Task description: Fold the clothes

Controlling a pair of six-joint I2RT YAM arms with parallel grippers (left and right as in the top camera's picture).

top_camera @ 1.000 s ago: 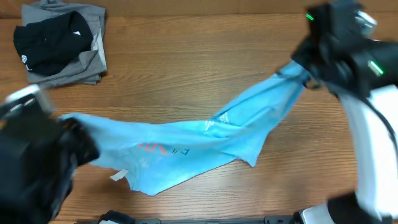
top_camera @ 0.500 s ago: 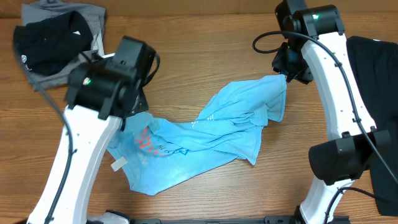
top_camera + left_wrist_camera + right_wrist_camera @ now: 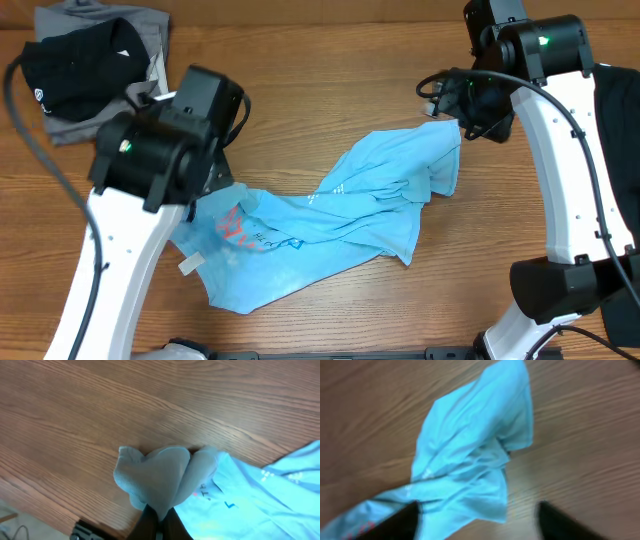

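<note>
T-shirt [image 3: 340, 215], light blue, lies crumpled across mid counter [image 3: 330, 90], with red lettering showing near its left end. Left end effector [image 3: 161, 519] pinches a bunched edge of that end. Right end effector [image 3: 479, 506] is spread wide over the right end, gripping nothing. Dark folded garments [image 3: 95, 65] sit in the far left corner.

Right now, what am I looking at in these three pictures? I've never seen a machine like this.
These are two robot arms, a left arm and a right arm, folding clothes at a wooden table. The wide picture looks down from above. The other two come from a small camera on each wrist. A crumpled light-blue T-shirt lies across the table. The left fingers pinch one end of it. The right fingers stand open over the other end, holding nothing. A folded black and grey pile sits in the far left corner.
</note>
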